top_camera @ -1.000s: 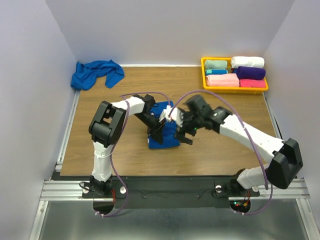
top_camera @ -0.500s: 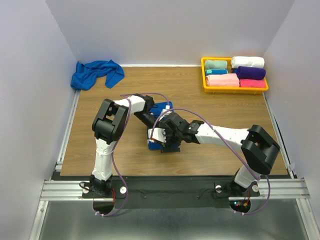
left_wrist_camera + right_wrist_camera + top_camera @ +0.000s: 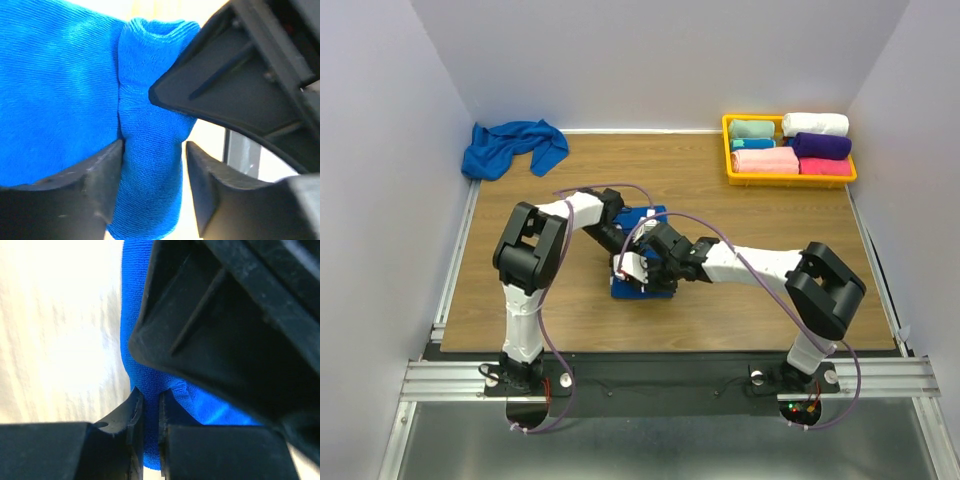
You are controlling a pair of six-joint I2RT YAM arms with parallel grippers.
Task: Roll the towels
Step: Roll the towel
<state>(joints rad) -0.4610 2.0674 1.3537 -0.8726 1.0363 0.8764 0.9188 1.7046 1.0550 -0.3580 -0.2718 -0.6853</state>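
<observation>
Yellow tray (image 3: 789, 180) holds soft rolled towels (image 3: 765, 160); left gripper (image 3: 152, 150) has its jaws apart around the roll of the ribbed blue towel (image 3: 60, 90) — right gripper (image 3: 150, 397) pinches its fold.

The left arm (image 3: 532, 250) and right arm (image 3: 770, 265) are bending inward, wrists crowding together. The left pincer (image 3: 152, 150) is standing parted, and the right pincer (image 3: 149, 402) is pinching nearly closed.

A wooden table (image 3: 760, 290) is seen. A partly rolled blue towel (image 3: 642, 290) is laid on it directly beneath the left gripper (image 3: 623, 250) and right gripper (image 3: 632, 272). A crumpled blue towel (image 3: 510, 145) is spread well beyond them, leftward; a yellow tray (image 3: 790, 180) is set well beyond, rightward.
</observation>
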